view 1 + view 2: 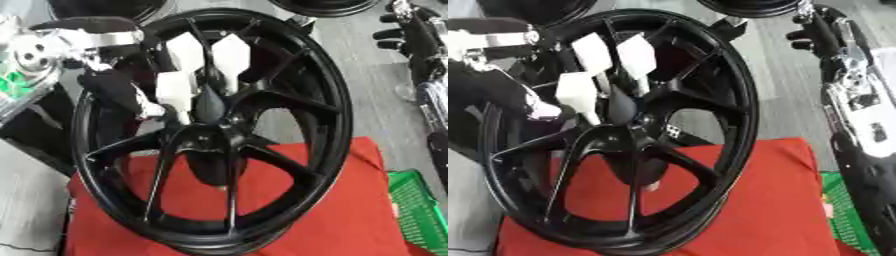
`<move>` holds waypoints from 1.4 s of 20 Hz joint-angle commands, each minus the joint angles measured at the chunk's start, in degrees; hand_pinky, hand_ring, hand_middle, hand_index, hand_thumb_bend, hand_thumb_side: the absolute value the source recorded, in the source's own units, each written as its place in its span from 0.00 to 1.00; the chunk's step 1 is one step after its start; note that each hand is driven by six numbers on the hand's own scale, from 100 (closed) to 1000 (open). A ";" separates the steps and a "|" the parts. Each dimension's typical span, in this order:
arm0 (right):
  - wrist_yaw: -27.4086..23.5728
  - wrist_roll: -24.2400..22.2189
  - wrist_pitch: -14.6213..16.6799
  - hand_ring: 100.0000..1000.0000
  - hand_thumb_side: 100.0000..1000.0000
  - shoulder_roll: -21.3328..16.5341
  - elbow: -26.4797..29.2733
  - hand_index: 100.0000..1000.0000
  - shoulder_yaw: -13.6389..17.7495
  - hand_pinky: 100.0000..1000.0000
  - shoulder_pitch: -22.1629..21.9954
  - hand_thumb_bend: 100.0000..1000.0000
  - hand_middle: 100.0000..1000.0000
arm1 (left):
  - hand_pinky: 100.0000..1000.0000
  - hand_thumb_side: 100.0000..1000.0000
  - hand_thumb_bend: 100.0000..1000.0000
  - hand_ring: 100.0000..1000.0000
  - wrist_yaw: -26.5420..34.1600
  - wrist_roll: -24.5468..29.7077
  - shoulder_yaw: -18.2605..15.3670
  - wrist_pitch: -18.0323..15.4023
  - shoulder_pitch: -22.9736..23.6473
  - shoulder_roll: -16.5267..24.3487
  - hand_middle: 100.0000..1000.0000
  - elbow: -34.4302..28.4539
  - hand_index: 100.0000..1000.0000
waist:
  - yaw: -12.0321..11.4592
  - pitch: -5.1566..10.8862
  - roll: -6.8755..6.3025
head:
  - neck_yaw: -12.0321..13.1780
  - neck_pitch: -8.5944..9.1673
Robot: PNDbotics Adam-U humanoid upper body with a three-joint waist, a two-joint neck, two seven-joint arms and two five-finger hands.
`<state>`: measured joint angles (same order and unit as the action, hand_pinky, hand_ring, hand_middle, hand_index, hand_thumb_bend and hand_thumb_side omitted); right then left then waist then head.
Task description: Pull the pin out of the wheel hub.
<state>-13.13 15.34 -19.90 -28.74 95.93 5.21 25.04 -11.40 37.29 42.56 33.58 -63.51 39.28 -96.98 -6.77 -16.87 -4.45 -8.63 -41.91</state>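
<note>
A black spoked wheel (328, 100) lies roughly flat on a red cloth (332, 220). Its spokes meet at the hub (206, 134). A dark stub with a pale tip (216, 186), which may be the pin, juts out below the hub. My left hand (114, 90) reaches in from the left over the rim. Three white block-headed pegs stand at the hub, beside a dark tapered piece (210, 104). I cannot see my left hand gripping anything. My right hand (815, 31) hangs at the upper right, away from the wheel, fingers relaxed and holding nothing.
A green crate (420, 210) sits at the cloth's right edge. More dark wheels (328, 6) lie at the far edge on the grey floor. My silver and black right forearm (859, 100) runs down the right side. Metal parts (31, 60) crowd the left.
</note>
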 commanded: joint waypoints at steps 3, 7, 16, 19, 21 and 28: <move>0.26 -0.25 0.11 0.60 0.64 -1.09 0.67 0.74 0.03 0.69 0.88 0.00 0.67 | 0.61 0.19 0.39 0.68 -0.82 3.57 -0.50 2.51 -0.97 0.20 0.71 1.13 0.73 | 0.07 0.88 0.22 | 0.18 0.84; 0.27 -0.27 0.11 0.60 0.64 -1.10 0.65 0.74 0.03 0.69 0.89 0.00 0.67 | 0.58 0.19 0.35 0.65 -0.35 3.25 -0.72 2.34 -1.02 -0.07 0.68 1.23 0.70 | 0.07 0.85 0.24 | 0.26 0.74; 0.43 -0.29 0.08 0.60 0.64 -1.31 0.41 0.74 0.07 0.69 0.71 0.00 0.67 | 0.49 0.07 0.20 0.52 5.85 -2.87 -3.10 4.85 -0.48 1.28 0.51 -3.28 0.48 | -0.17 0.85 0.19 | 0.29 0.68; 0.44 -0.26 0.12 0.60 0.64 -1.33 0.41 0.74 0.15 0.69 0.72 0.00 0.67 | 0.46 0.00 0.21 0.49 8.06 -5.60 -4.18 5.51 -0.02 1.90 0.47 -4.73 0.36 | -0.18 0.86 0.21 | 0.22 0.67; 0.43 -0.23 0.12 0.60 0.64 -1.36 0.42 0.74 0.18 0.69 0.73 0.00 0.67 | 0.46 0.00 0.29 0.48 8.94 -6.82 -4.81 5.47 0.33 2.32 0.45 -5.39 0.32 | -0.19 0.86 0.17 | 0.25 0.49; 0.36 -0.20 0.11 0.61 0.64 -1.54 0.41 0.74 0.26 0.69 0.53 0.00 0.67 | 0.44 0.00 0.39 0.48 10.34 -8.23 -9.07 4.75 2.16 5.10 0.40 -9.59 0.27 | -0.47 0.98 -0.03 | -0.26 0.34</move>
<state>-12.94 15.25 -19.98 -28.74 95.90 4.94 25.13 -1.48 28.97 35.43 37.83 -60.60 42.19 -105.23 -7.14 -16.97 -4.65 -8.71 -41.68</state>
